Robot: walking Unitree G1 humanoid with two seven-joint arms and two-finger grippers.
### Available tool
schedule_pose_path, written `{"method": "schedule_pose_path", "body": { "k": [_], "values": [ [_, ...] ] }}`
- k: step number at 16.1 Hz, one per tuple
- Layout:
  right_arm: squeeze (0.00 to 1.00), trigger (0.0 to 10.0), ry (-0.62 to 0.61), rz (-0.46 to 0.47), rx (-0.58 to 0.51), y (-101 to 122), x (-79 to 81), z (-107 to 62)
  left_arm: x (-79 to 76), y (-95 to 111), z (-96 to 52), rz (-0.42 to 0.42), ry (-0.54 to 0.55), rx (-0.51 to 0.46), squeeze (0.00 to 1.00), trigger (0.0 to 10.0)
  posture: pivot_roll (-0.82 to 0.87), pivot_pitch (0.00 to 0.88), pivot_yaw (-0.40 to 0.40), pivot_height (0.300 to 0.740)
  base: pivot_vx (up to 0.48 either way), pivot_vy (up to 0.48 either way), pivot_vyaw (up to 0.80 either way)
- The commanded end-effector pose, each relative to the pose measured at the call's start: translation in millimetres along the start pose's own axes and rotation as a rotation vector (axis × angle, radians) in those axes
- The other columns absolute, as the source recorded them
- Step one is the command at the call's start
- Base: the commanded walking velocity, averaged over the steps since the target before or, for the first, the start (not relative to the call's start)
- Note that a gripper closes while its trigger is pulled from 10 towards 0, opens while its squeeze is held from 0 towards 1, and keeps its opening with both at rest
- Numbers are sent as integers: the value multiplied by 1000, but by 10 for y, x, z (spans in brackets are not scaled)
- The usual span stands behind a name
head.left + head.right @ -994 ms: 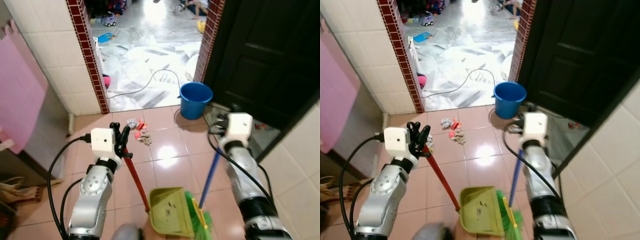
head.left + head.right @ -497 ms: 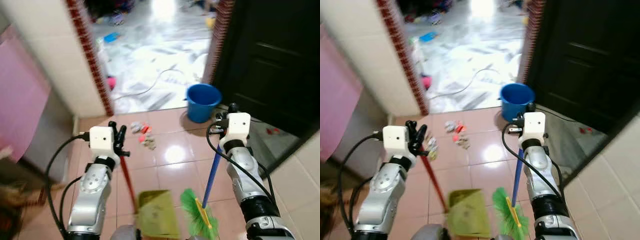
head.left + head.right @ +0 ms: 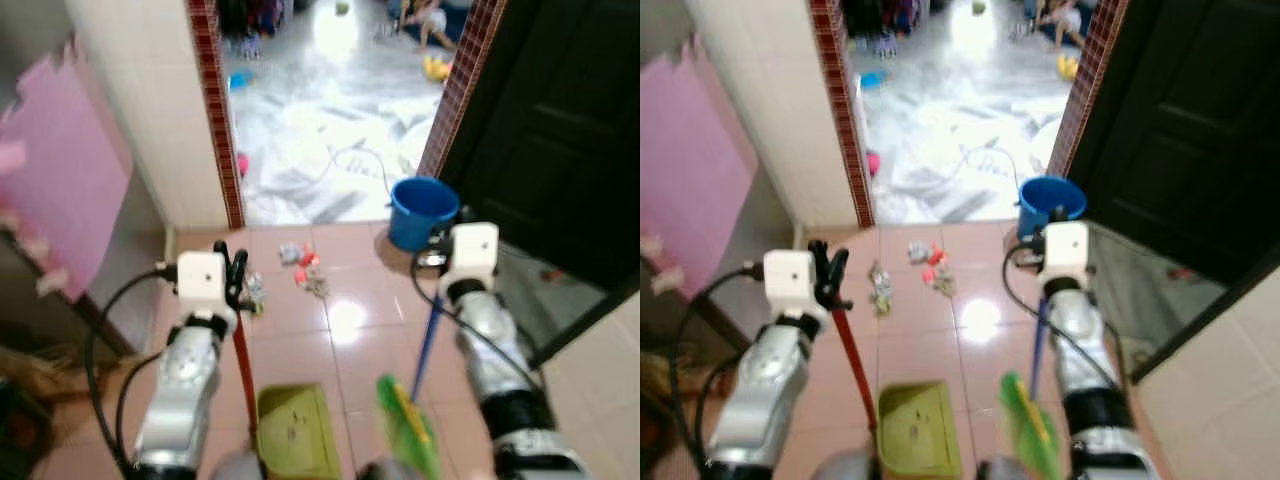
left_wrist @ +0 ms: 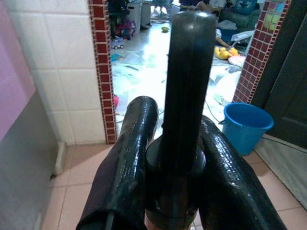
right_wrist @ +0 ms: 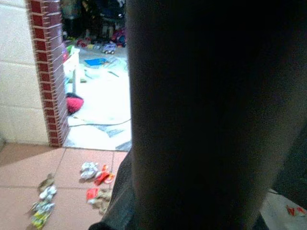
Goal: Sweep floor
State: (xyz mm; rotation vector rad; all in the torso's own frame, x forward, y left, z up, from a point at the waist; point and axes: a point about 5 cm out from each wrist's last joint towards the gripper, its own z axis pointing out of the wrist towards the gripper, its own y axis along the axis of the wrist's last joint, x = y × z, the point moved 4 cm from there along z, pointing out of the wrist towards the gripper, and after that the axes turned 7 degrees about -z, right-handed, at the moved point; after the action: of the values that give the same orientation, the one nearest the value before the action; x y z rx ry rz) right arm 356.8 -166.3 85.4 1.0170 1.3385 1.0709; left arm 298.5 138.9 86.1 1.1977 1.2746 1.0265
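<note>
Dustpan (image 3: 290, 430) near left on floor (image 3: 345, 345), broom (image 3: 408, 425) right of it, litter (image 3: 305, 272) farther ahead, bucket (image 3: 423, 212) far right by doorway.

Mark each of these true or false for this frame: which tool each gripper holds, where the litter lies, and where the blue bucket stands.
1. The left gripper is shut on the red handle of the dustpan. True.
2. The right gripper holds the broom by a yellow pole. False: the pole is blue; the bristles are green.
3. The litter lies inside the dustpan. False: it lies on the pink floor tiles ahead of the pan, towards the doorway.
4. The blue bucket stands by the dark door, near the doorway. True.
5. The bucket lies tipped on its side. False: it stands upright.
</note>
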Motion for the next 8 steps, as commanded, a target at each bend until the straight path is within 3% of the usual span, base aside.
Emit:
{"method": "schedule_pose_path", "body": {
  "k": [1,3,7,8],
  "values": [
    [0,10000,-2,24,-32,81,5,19,-58,159,17,11,-32,-70,0,10000,76,0,-24,740,0,0,0],
    [0,10000,26,-10,-65,125,54,3,-45,185,16,16,-23,-87,0,10000,75,0,-22,740,133,0,0],
    [0,10000,22,-1,-80,170,55,17,-84,204,25,1,-33,-93,0,10000,75,0,-15,740,433,0,669],
    [0,10000,22,4,-84,183,60,23,-90,213,29,4,-37,-96,0,10000,76,0,-14,740,431,0,0]
  ]
}}
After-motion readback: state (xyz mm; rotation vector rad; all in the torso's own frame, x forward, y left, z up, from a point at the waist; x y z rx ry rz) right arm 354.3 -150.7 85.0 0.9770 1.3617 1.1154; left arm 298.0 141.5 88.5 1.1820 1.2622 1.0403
